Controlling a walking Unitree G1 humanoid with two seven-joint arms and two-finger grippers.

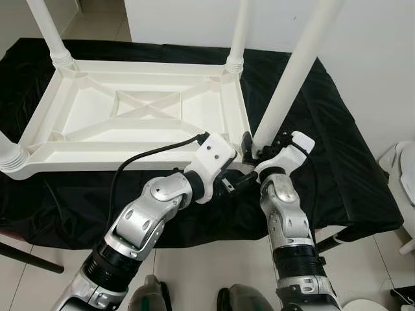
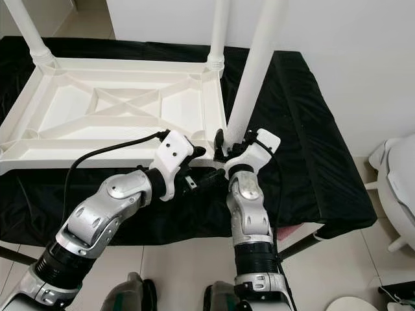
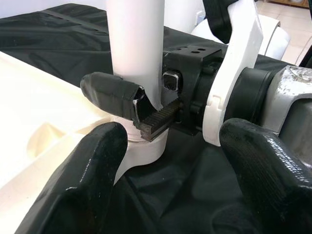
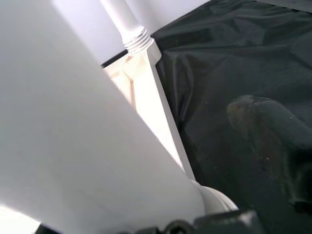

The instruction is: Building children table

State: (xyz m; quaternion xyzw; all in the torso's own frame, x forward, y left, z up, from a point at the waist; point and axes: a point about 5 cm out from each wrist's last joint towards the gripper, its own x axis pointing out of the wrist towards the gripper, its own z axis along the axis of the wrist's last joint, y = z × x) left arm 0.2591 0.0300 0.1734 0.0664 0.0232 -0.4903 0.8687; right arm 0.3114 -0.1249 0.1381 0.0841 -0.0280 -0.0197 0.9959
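A: Left wrist view, nearest first: what was the left claw [image 3: 168, 161] doing?

B: It stood wide open and held nothing. Its two black fingers [image 3: 83, 180] framed the base of the leg [image 3: 134, 53] without touching it.

A: And the right claw [image 1: 249, 150]?

B: It stood open at that leg low down. One black finger stood clear of the white tube just above the collar; I saw no firm hold, though the other finger was hidden behind the tube.

A: Where was the table itself?

B: The frame [image 1: 139, 113] lay upside down on a tabletop draped in black cloth [image 1: 350, 162]. This leg stood at the near right corner, leaning slightly away from upright. Farther back, a second leg [image 1: 238, 35] rose from the far right corner and a third [image 1: 47, 29] from the far left. A fourth [image 1: 11, 155] stuck out at the near left corner.

A: So which step was in hand?

B: Seating the last leg, I'd say. Its collar sat at the corner socket, but I couldn't tell whether the thread had caught.

A: What did the next move call for?

B: Probably turning the leg down into the socket while keeping it straight. The left claw looked placed to close on the base and steady it, or to take over the grip between turns. A tilted leg could cross-thread or jam.
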